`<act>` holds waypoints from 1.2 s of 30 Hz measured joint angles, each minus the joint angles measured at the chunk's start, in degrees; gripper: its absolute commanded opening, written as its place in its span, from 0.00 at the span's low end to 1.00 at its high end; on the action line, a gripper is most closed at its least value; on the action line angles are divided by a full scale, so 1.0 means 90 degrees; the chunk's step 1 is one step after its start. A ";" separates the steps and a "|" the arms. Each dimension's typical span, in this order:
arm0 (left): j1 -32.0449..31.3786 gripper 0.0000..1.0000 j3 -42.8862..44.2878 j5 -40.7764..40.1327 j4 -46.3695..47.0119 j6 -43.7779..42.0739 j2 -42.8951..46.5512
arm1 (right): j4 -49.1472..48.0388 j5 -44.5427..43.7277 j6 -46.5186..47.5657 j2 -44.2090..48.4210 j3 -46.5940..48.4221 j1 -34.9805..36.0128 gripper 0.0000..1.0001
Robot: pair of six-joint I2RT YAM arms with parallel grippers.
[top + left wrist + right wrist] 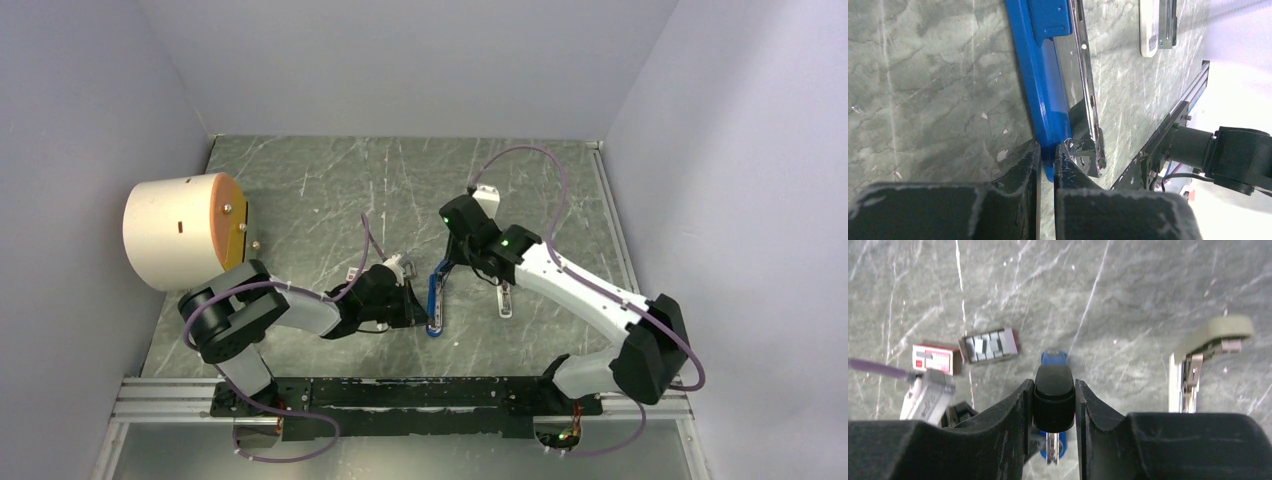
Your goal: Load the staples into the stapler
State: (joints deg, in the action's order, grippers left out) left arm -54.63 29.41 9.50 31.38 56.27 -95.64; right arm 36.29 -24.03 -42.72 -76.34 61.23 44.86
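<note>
Both grippers hold the blue stapler at mid-table.
The left gripper (1048, 152) is pinched almost shut on the stapler's (1038, 65) blue end at lower centre. The right gripper (1053, 387), part open, clamps its black tip at frame centre. The staples (989, 345) sit in a red tray at upper left, beside a labelled box (933, 359). A beige stapler (1215, 329) lies at right.

Blue stapler (434, 300), black-tipped, grey veined table (330, 190), red-and-white box (933, 359)
</note>
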 measured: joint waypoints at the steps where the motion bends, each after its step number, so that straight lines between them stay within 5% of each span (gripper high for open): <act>1: 0.0000 0.07 0.0000 -0.0002 0.0000 -0.0007 0.0000 | -0.0063 -0.0005 0.0102 -0.0109 0.0087 -0.0061 0.08; 18: -0.0002 0.08 0.0039 -0.0010 -0.0078 -0.0090 0.0000 | -0.1054 -0.0078 0.1214 -0.1630 0.0952 -0.0668 0.24; 36: -0.0022 0.18 0.0221 -0.0051 -0.0471 -0.0109 0.0029 | -0.1209 0.0636 0.1163 -0.1688 0.0940 -0.0942 0.42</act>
State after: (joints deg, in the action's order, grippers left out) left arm -54.83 31.40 9.04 27.14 55.29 -95.37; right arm 25.41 -18.31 -32.25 -91.53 69.69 36.38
